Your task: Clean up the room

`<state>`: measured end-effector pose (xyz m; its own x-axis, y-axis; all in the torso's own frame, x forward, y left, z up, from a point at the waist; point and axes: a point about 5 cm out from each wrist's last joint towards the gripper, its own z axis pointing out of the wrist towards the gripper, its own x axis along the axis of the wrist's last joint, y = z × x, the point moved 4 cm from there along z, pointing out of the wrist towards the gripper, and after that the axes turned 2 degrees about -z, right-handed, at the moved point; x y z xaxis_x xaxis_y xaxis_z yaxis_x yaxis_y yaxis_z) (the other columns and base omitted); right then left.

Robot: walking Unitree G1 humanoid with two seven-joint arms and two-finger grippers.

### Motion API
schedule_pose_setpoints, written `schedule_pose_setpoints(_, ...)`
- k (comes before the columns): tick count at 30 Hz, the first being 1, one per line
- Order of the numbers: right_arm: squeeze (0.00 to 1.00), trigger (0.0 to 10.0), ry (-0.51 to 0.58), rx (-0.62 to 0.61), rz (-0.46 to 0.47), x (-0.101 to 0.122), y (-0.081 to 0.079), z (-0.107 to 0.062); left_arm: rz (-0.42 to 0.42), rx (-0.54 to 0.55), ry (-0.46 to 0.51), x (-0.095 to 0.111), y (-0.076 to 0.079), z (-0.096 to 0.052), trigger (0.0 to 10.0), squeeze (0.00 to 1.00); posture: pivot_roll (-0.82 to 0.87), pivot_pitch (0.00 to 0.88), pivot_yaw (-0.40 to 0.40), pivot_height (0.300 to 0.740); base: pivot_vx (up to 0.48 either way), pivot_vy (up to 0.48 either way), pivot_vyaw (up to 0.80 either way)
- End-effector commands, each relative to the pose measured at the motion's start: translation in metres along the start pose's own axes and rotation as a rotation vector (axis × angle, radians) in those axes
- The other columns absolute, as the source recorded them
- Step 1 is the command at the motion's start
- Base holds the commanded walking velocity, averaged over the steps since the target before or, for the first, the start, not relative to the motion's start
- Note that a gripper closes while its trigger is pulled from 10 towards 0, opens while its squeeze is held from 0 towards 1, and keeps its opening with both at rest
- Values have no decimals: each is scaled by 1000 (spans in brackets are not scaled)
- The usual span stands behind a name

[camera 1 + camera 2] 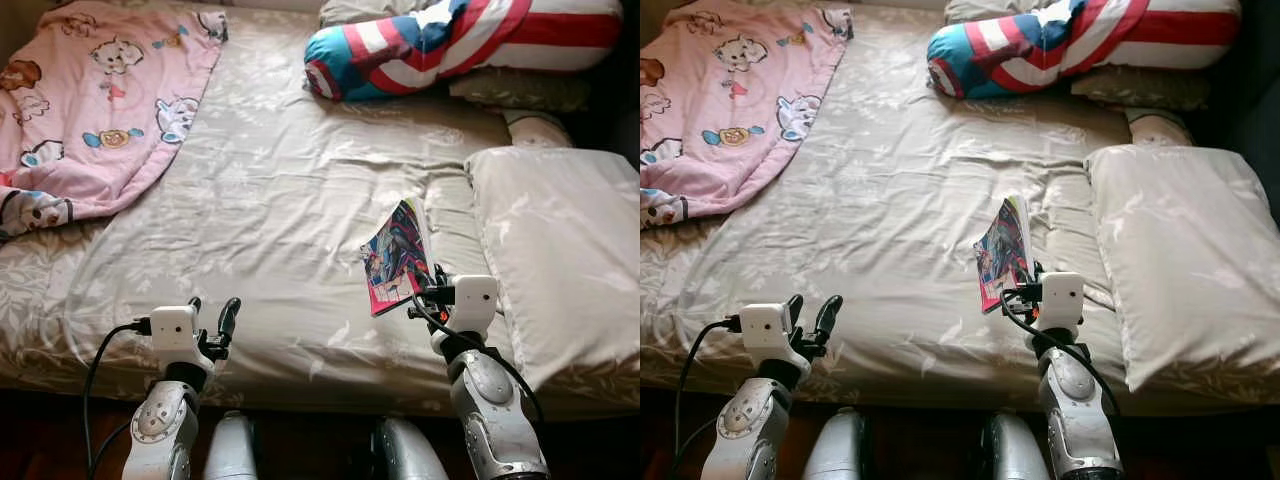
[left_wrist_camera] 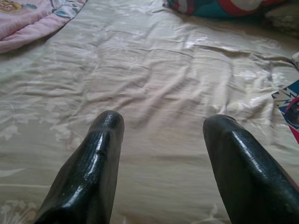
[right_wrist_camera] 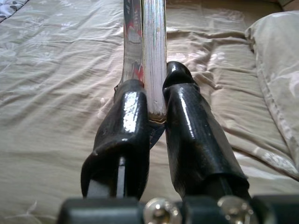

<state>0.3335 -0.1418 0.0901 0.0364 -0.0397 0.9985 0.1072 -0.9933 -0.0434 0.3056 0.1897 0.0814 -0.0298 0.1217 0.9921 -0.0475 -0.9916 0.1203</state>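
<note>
A thin book with a bright red, blue and white cover (image 1: 396,256) stands on edge just above the beige bedsheet (image 1: 290,190), near the bed's front right. My right gripper (image 3: 154,91) is shut on the book's lower edge (image 3: 153,51), both black fingers (image 3: 187,126) pressed against its pages. At the bed's front left my left gripper (image 1: 212,318) is open over bare sheet, its fingers (image 2: 88,172) spread wide with nothing between them. The book's corner (image 2: 288,107) peeks in at the left wrist view's edge.
A pink cartoon blanket (image 1: 95,100) lies bunched at the far left of the bed. A red, white and blue striped bolster (image 1: 450,45) rests at the head. A beige pillow (image 1: 560,250) lies along the right edge, close to the held book.
</note>
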Motion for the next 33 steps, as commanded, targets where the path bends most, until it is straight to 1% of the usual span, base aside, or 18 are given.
schedule_pose_setpoints(1, 0, 10000, 28, -12, 3, 4, 3, 0, 2, -5, -24, -5, 2, -4, 10000, 0, 60, 220, -66, 639, 307, 0, 0)
schedule_pose_setpoints(9, 0, 10000, 28, -13, 5, 4, 4, 1, 3, -2, -22, -5, 1, -4, 10000, 0, 61, 221, -67, 639, 336, 0, 0)
schedule_pose_setpoints(17, 0, 10000, 30, -13, 6, 4, 3, 1, 8, -5, -17, -4, 1, -4, 10000, 0, 62, 222, -68, 639, 36, 0, 0)
schedule_pose_setpoints(33, 0, 10000, 32, -14, 8, 5, 3, 2, 8, -3, -22, -5, 1, -4, 10000, 0, 63, 224, -67, 639, 456, 0, 0)
